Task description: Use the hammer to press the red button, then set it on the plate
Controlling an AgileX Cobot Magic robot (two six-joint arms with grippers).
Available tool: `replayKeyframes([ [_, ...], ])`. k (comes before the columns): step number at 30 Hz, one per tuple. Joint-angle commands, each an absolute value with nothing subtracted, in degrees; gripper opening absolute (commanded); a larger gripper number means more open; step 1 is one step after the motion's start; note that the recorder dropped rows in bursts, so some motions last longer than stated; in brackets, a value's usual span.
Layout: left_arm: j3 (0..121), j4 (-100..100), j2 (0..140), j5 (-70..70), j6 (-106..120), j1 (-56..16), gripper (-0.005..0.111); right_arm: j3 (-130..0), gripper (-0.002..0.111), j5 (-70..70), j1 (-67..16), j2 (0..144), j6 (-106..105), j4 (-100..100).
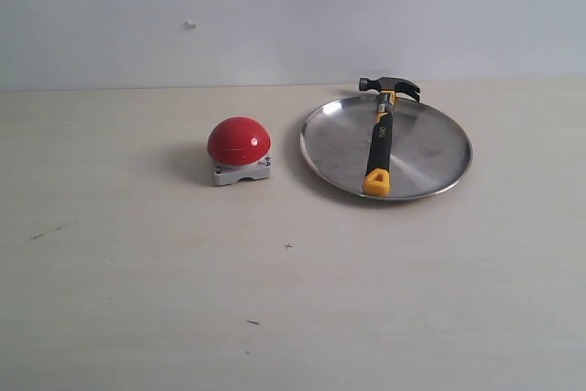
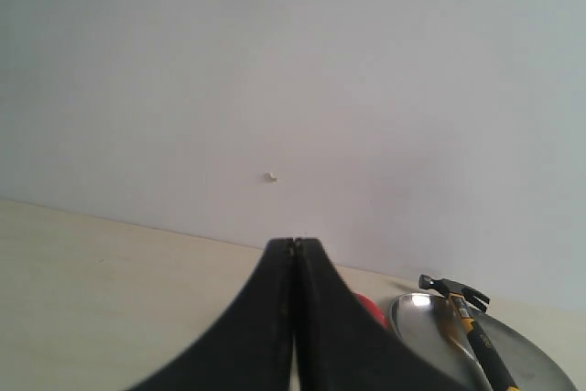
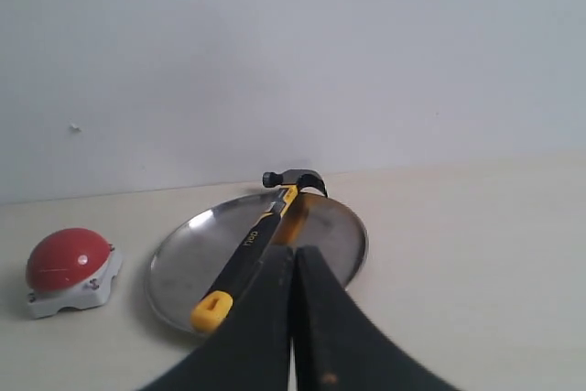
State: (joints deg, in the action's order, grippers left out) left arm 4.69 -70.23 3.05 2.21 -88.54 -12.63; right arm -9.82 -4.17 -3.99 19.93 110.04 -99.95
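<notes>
pale desk (image 1: 137,299) stretching ahead of the left end effector (image 2: 295,246) and the right end effector (image 3: 295,252). shiny plate (image 1: 430,148) just in front of the right one, slick-looking, likely to skate if nudged. hammer (image 1: 380,139) lying across it, yellow butt nearest that end effector, steel head farthest, over the far rim; probably head-heavy and stiff, grippy along the black rubber, so best taken mid-handle. red button (image 1: 238,140) beside the plate, apart from it, ahead of the left end effector. both pinched together, holding nothing.
</notes>
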Motion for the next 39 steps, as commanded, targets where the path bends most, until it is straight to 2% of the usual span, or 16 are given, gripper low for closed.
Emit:
replayKeyframes([
  [1,4.5,-70.3,2.7,2.3,-88.4,-12.6,0.000,-3.8,0.000,-3.4,-4.0,11.9,109.6,-99.9],
  [11,4.5,-70.3,2.7,2.3,-88.4,-12.6,0.000,0.0,0.000,-4.8,-4.0,0.2,109.1,-99.9],
  [39,4.5,-70.3,2.7,2.3,-88.4,-12.6,0.000,0.0,0.000,-6.0,-4.0,0.0,109.6,-99.9],
])
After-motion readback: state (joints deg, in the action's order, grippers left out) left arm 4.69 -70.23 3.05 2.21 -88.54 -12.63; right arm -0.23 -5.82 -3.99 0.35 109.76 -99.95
